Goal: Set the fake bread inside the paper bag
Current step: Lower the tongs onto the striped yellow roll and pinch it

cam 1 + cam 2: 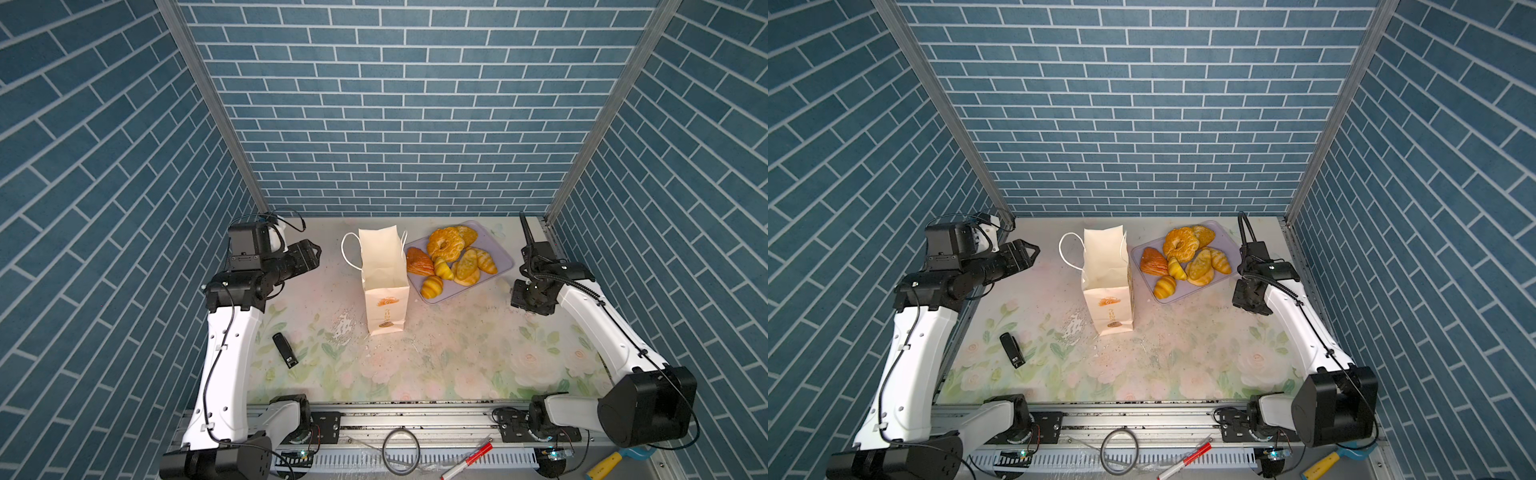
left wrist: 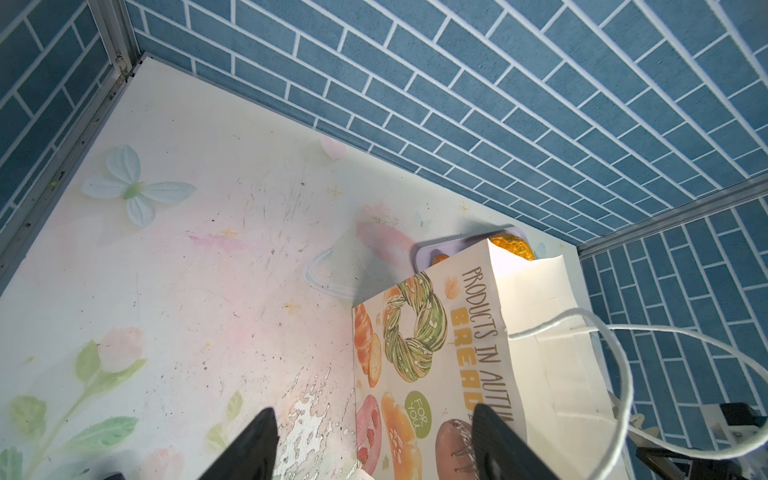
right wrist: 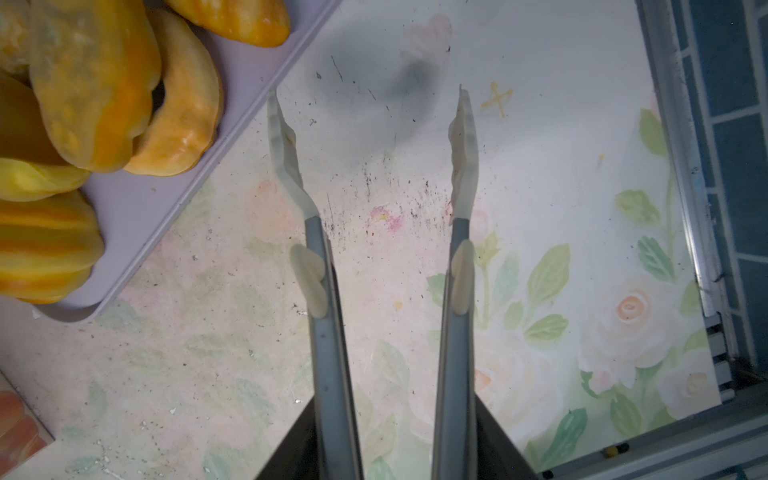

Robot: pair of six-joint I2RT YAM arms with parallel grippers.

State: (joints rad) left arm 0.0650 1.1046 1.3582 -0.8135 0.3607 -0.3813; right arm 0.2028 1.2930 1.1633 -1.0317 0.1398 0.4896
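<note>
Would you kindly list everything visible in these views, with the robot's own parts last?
paper bag: one, cream, upright mid-table, mouth open
bread: about seven, golden-orange, one darker brown, piled on the tray
tray: one, lilac, right of the bag
black stick: one, black, front left of the table
marker: one, red and white, by the front rail
cable loop: one, grey, by the front rail
tool: one, yellow handle, front right corner
table: one, pastel floral
walls: three, blue brick
left gripper: one, black, open, empty, left of the bag
right gripper: one, long grey fingers, open, empty, right of the tray
</note>
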